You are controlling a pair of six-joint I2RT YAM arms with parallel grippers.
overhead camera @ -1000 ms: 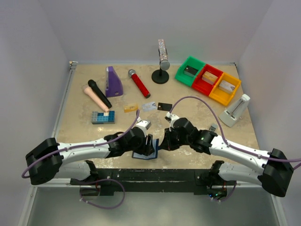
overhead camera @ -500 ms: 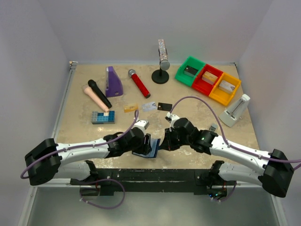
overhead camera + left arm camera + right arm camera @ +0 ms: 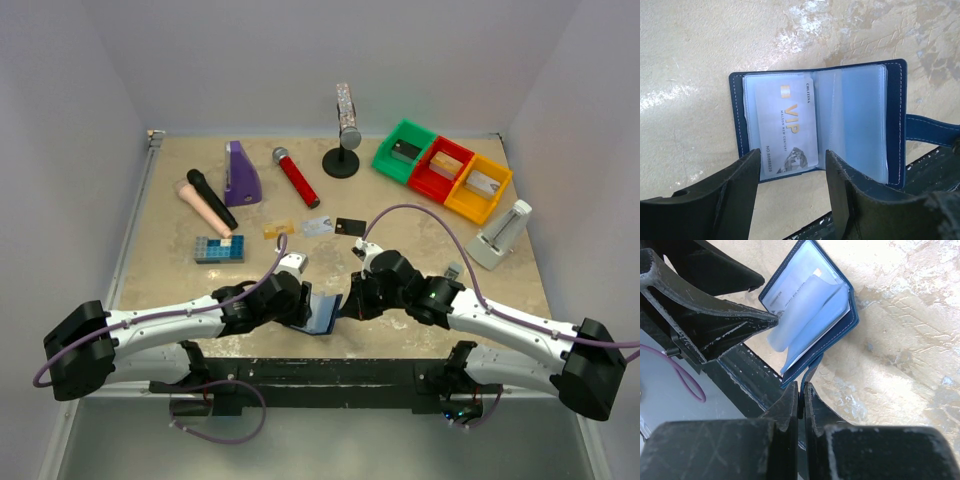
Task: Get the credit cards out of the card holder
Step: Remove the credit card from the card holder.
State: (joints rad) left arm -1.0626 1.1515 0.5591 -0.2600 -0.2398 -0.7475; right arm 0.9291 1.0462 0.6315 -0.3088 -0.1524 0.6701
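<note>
The dark navy card holder [image 3: 320, 314] is held open near the table's front edge, between my two grippers. My right gripper [image 3: 802, 390] is shut on its snap tab [image 3: 812, 367]. In the left wrist view the card holder [image 3: 892, 115] shows blue-grey sleeves, and a pale silvery VIP card [image 3: 785, 127] sits in the left pocket. My left gripper [image 3: 792, 182] is open just over the holder's lower edge, with nothing between its fingers [image 3: 735, 192]. Three loose credit cards lie farther back on the table: orange-gold [image 3: 278, 229], silvery [image 3: 317, 225] and black [image 3: 350, 226].
A studded blue brick block [image 3: 219, 249] lies at the left. Behind it are black and pink microphones [image 3: 210, 200], a purple object [image 3: 241, 174], a red microphone [image 3: 296, 177] and a stand [image 3: 343, 140]. Green, red and yellow bins [image 3: 442, 172] and a white device [image 3: 500, 235] stand at the right.
My left gripper has drawn back to the left, but is still over the card holder's edge. The holder now stands more raised and open. The right gripper has kept its hold on the tab.
</note>
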